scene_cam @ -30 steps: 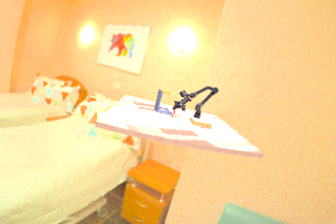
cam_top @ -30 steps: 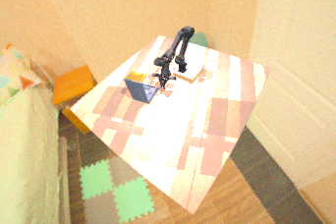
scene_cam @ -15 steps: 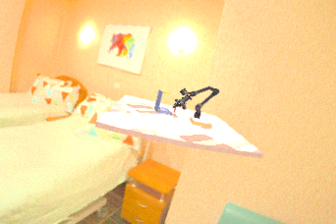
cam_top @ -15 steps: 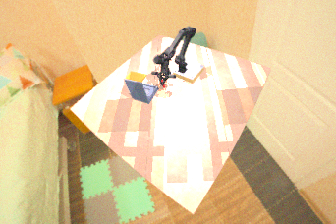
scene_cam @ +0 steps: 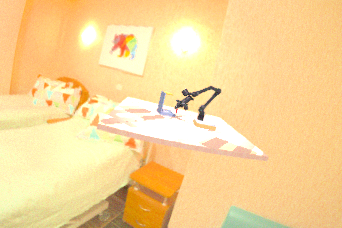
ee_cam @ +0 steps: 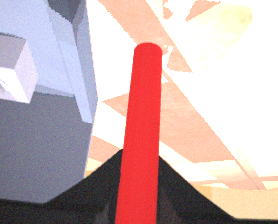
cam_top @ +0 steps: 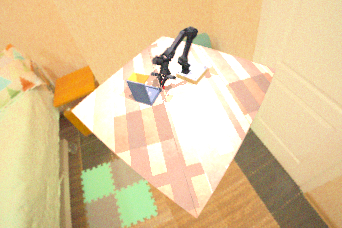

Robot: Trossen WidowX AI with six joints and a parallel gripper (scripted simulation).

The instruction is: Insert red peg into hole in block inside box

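The red peg (cam_top: 163, 87) (scene_cam: 176, 111) (ee_cam: 145, 95) is between the fingers of my gripper (ee_cam: 137, 158), which is shut on it. The peg sticks out well past the fingertips, and nothing else touches it in the wrist view. Whether its lower end touches the table cannot be told. The blue-grey box (cam_top: 142, 93) (scene_cam: 161, 103) (ee_cam: 45, 145) stands close beside the peg, which is outside it. The yellow roof (cam_top: 136, 78) (scene_cam: 169, 93) shows in the top view. In the wrist view the pale block (ee_cam: 14, 67) is at the left edge inside the box; its hole is not clear.
The arm reaches over from its base on a pale slab (cam_top: 194, 74) (scene_cam: 205, 125). The box's side wall (ee_cam: 82, 75) edge runs close left of the peg in the wrist view. The patchwork-patterned table (cam_top: 190, 119) (scene_cam: 150, 129) lies underneath.
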